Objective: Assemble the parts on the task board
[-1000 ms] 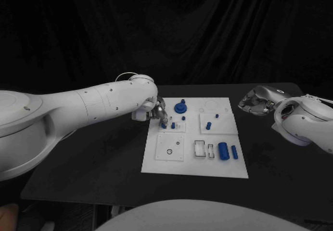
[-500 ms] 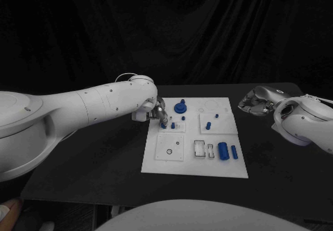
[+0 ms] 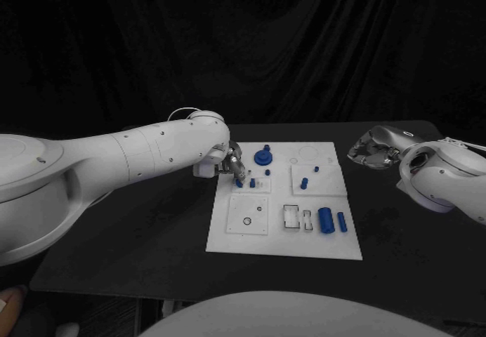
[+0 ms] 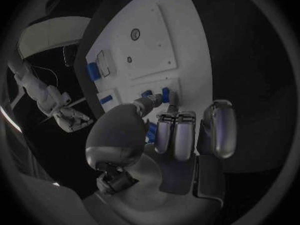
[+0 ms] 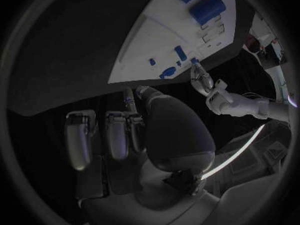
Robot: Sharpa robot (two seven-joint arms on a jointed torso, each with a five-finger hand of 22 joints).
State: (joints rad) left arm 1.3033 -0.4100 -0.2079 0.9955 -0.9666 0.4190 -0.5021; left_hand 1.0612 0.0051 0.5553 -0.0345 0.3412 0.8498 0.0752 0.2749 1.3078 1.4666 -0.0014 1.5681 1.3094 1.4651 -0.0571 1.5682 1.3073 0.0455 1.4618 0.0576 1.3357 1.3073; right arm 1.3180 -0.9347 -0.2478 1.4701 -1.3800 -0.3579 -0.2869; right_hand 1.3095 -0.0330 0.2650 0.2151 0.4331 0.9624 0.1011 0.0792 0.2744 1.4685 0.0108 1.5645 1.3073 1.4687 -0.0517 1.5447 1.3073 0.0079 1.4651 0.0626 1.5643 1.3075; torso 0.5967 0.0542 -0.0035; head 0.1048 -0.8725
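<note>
While the left hand (image 3: 231, 167) pinched a small blue peg (image 3: 239, 182), seemingly rigid, light, best held by its upper end, the right hand (image 3: 373, 149) stayed curled, empty, off the task board (image 3: 243, 239).

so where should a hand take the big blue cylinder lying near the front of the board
Around its middle, from above. The big blue cylinder lies on its side on the task board, long axis running front to back, so fingers should close across its round sides. A thinner blue pin lies close on its right, leaving little room there.

Matt black table (image 3: 152, 239) — smooth white task board (image 3: 243, 242), glossy blue parts (image 3: 325, 219).
</note>
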